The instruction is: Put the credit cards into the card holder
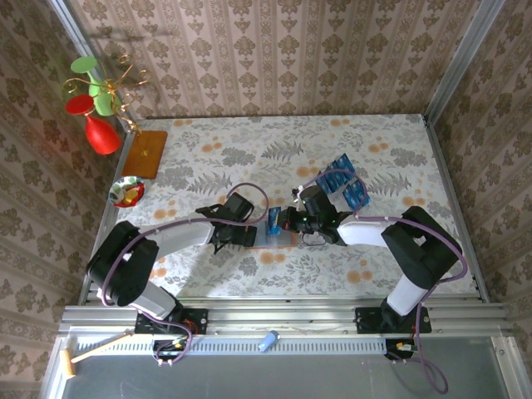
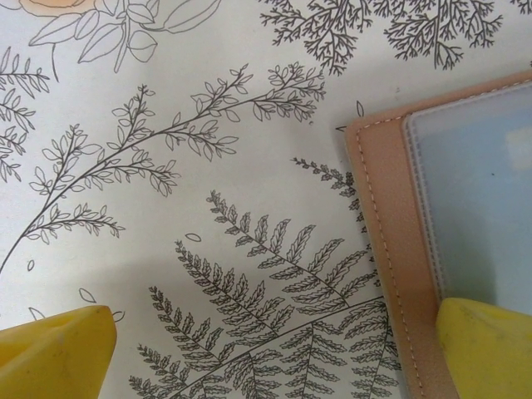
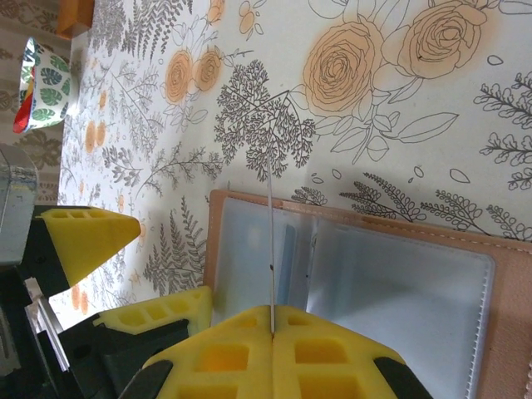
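Note:
The card holder [image 3: 399, 291] lies open on the flowered tablecloth, brown outside with clear pale sleeves inside; it is also in the left wrist view [image 2: 465, 191] and partly hidden under the arms from above [image 1: 281, 242]. My right gripper [image 3: 273, 322] is shut on one blue credit card [image 1: 273, 221], seen edge-on as a thin line [image 3: 271, 241] standing over the holder's left sleeve. My left gripper [image 2: 270, 357] is open at the holder's left edge, one yellow finger [image 2: 486, 349] over the brown border. Several more credit cards [image 1: 345, 184] lie fanned at the back right.
An orange-brown wooden board [image 1: 145, 154] and a small patterned bowl [image 1: 127, 192] sit at the table's left edge. Red and green glasses on a gold stand [image 1: 96, 108] rise behind them. A metal rail [image 1: 283, 316] runs along the near edge.

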Robot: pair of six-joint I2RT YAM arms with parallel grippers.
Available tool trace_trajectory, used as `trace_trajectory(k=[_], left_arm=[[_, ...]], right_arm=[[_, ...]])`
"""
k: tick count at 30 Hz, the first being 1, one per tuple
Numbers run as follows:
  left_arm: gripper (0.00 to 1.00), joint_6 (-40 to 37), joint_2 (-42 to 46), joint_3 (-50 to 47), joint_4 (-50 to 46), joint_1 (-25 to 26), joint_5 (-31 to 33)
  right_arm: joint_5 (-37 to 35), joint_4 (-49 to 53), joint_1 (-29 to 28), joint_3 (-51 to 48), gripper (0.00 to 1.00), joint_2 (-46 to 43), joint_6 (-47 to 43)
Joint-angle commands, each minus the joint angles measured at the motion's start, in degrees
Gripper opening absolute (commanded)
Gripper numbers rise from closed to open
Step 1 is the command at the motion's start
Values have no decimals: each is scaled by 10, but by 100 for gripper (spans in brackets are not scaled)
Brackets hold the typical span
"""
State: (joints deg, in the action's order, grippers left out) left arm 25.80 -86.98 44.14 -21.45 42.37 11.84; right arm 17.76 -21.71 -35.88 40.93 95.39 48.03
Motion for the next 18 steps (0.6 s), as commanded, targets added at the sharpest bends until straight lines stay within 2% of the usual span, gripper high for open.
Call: trace_trajectory(k=[1,18], left_arm=[[100,8,15,-10,-17,4,10],[100,11,14,-14,-17,3,9]], right_arm=[[7,-55,1,-18,0,14,15],[10,-127,2,-54,0,38,33]])
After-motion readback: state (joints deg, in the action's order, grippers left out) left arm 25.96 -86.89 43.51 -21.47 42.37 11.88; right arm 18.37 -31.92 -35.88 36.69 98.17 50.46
